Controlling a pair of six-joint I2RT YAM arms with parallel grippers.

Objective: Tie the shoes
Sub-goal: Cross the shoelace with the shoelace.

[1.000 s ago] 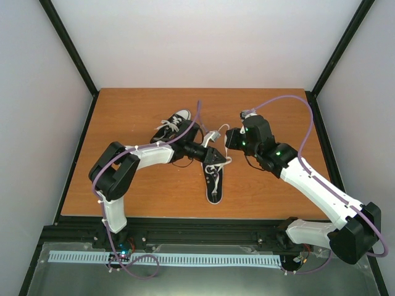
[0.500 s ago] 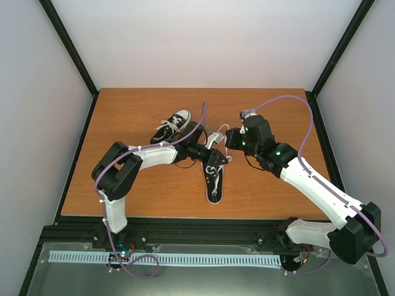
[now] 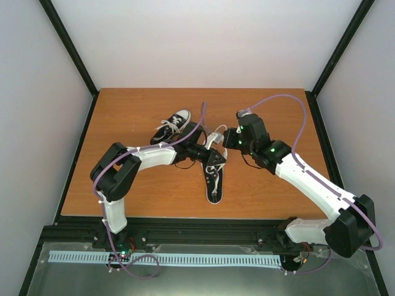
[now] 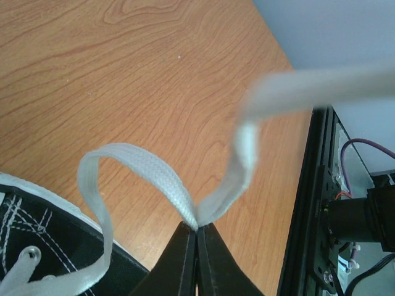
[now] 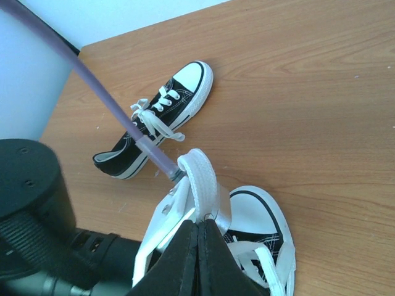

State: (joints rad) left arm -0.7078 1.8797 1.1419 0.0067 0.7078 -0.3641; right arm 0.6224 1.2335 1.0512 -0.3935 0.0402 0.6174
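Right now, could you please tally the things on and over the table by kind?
Sneakers: 2, the far sneaker and the near sneaker
Grippers: 2, the left gripper and the right gripper, each shut on a white lace
Total: 4

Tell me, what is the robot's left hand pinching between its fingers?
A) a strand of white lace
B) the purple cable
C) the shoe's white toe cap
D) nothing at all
A: in the left wrist view the left hand is shut, its tips pinching the white lace, which arcs in a loop up from the black shoe.
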